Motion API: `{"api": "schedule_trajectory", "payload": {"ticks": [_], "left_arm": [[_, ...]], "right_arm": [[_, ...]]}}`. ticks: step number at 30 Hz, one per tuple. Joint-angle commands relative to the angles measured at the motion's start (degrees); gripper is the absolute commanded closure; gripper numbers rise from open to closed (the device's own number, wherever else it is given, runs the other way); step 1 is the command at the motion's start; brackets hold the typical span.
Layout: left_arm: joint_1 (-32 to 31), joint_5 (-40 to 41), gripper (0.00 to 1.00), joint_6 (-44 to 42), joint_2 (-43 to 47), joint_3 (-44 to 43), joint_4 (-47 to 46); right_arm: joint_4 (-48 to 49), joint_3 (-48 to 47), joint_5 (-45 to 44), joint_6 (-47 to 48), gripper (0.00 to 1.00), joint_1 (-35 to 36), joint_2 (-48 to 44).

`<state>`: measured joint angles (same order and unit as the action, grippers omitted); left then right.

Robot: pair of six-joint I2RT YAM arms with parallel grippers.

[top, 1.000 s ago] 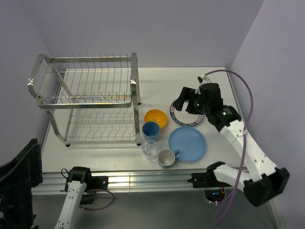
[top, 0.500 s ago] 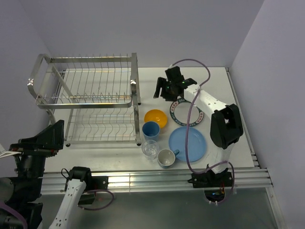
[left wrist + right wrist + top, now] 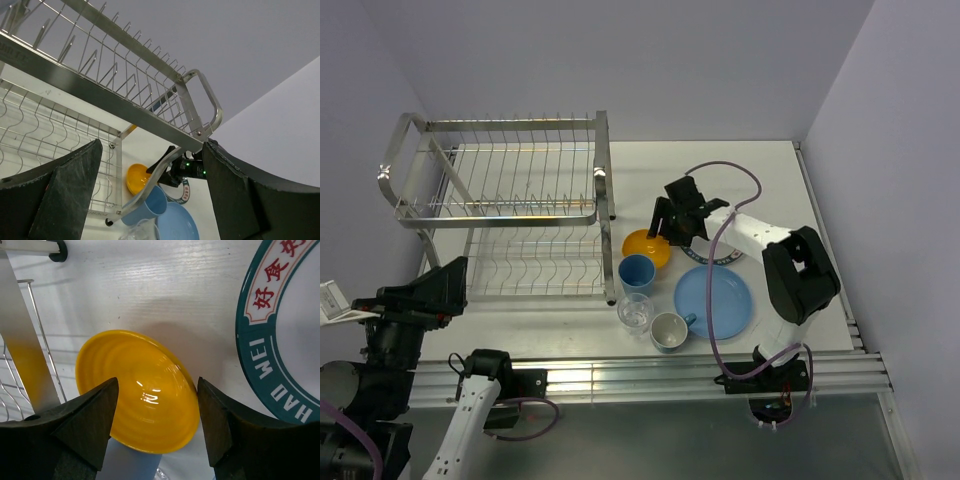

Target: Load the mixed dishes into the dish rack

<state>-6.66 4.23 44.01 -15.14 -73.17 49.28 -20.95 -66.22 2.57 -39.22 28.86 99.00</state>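
Observation:
The chrome dish rack stands empty at the left. To its right sit the yellow-orange bowl, blue tumbler, clear glass, blue-handled mug, blue plate and the patterned-rim white plate, partly hidden by my right arm. My right gripper is open just above the bowl, its fingers on either side of the rim. My left gripper is open and empty at the near left, facing the rack.
In the right wrist view the patterned plate lies right of the bowl, the tumbler sits below it and a rack leg stands at the left. The right arm's purple cable loops over the plates.
My right gripper swung from the table's right side round the back and came down over the yellow bowl. My left arm came down a little at the near left.

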Motion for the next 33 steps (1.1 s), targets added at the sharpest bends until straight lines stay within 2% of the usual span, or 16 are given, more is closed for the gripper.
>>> {"api": "schedule_trajectory", "payload": {"ticks": [1,7,15,17,18,20,21,26,33], "left_arm": [[0.2,-3.2,0.13,-0.6,-0.6,0.7,0.1],[0.2,-5.4,0.15,-0.4,-1.5,0.8,0.8],[0.2,-6.9,0.15,0.3,-0.9,2.4,0.4],[0.2,-7.7,0.17,0.4,-0.9,2.9,0.1],[0.2,-8.1,0.17,0.5,-0.9,3.0,-0.1],[0.2,-8.9,0.18,0.6,-1.3,3.0,-0.1],[0.2,-9.7,0.19,0.7,-1.9,2.9,0.0],[0.2,-11.7,0.2,0.6,-4.2,0.1,1.9],[0.4,-18.2,0.25,-0.3,-8.1,-2.5,3.8]], "right_arm": [[4.9,1.0,-1.0,-1.6,0.3,0.8,0.8],[7.6,3.3,-1.3,-2.3,0.42,1.1,1.5],[7.1,4.9,-2.5,-0.8,0.45,1.5,2.1],[7.3,5.1,-2.5,-0.3,0.6,1.6,2.2],[7.3,5.0,-2.5,-0.1,0.72,1.6,2.4],[6.4,4.5,-4.2,0.4,0.88,1.6,2.7],[6.2,4.0,-4.6,0.5,1.0,1.6,2.6],[1.9,0.2,-8.4,2.0,1.0,1.6,1.1],[-9.2,-9.8,-17.3,6.0,1.0,1.6,-9.2]]}}
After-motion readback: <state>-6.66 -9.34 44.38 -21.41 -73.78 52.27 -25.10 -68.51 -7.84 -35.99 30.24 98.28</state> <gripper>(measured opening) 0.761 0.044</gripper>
